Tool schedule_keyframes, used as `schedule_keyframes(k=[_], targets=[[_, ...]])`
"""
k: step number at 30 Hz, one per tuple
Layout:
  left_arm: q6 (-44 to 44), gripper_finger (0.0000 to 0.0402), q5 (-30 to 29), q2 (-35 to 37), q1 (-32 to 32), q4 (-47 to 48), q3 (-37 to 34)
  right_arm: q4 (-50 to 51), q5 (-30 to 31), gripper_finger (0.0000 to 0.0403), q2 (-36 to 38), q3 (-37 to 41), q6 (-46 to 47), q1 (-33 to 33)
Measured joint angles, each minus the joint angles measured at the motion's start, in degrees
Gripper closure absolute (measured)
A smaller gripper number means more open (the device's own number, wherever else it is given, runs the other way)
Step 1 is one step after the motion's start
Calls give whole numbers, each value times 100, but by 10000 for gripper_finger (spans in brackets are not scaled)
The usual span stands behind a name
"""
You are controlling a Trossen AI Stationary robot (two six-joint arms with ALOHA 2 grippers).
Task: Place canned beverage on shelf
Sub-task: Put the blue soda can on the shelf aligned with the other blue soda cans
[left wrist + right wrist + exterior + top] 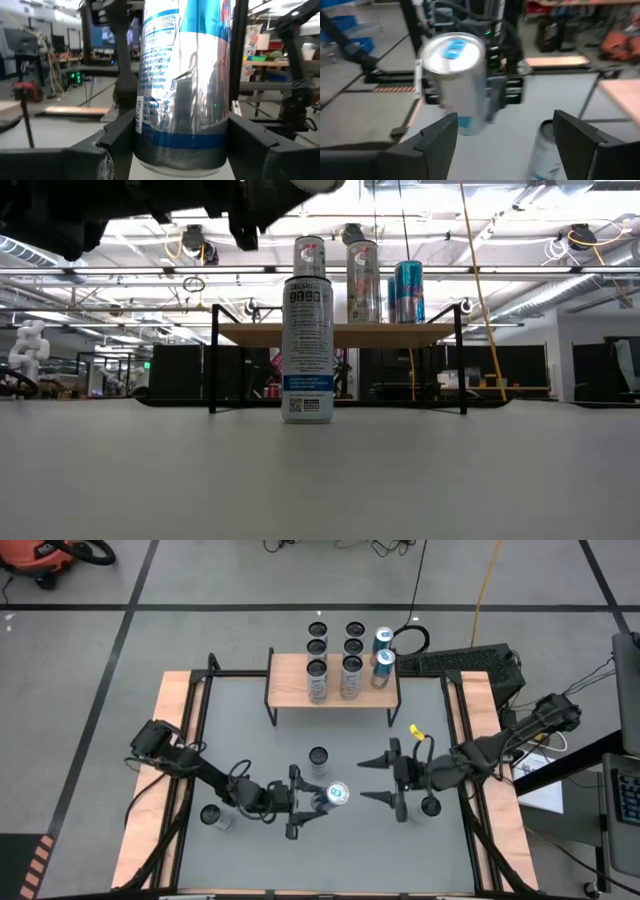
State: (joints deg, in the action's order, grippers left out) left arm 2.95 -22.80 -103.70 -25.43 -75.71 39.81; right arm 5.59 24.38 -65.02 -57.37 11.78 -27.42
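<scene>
The canned beverage point(337, 793) (silver body, blue band near its base) sits between the fingers of the left gripper point(318, 804), clamped on both sides as the left wrist view shows point(182, 85); it is near the middle of the bench point(250, 730), on the side away from the shelf; its base is clear of the surface. The right gripper point(384, 781) hangs just beside it on the other side, fingers spread wide and empty, facing the can point(455, 80). The shelf point(290, 685) stands at the far edge of the bench, well apart from the held can; eight cans stand on its plank top, six silver point(317, 680) and two blue point(383, 663). One more silver can point(318, 757) stands upright on the bench between shelf and grippers; another point(211, 815) stands near the left arm, and a third point(430, 806) beside the right arm.
</scene>
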Motion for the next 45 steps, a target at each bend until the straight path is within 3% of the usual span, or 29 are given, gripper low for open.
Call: schedule_keyframes(k=[16, 28, 34, 45], targets=[[-115, 155, -5, 0, 83, 123, 0, 690, -398, 93, -1268, -1436, -290, 170], [-135, 155, 148, 0, 68, 180, 0, 1715, -533, 142, -2136, -2711, -494, 313], [-135, 155, 139, 0, 68, 143, 2, 1982, -545, 165, -2040, -2744, -338, 298], [-118, 155, 152, 0, 61, 129, 4, 2102, -525, 168, -1991, -2744, -407, 224]])
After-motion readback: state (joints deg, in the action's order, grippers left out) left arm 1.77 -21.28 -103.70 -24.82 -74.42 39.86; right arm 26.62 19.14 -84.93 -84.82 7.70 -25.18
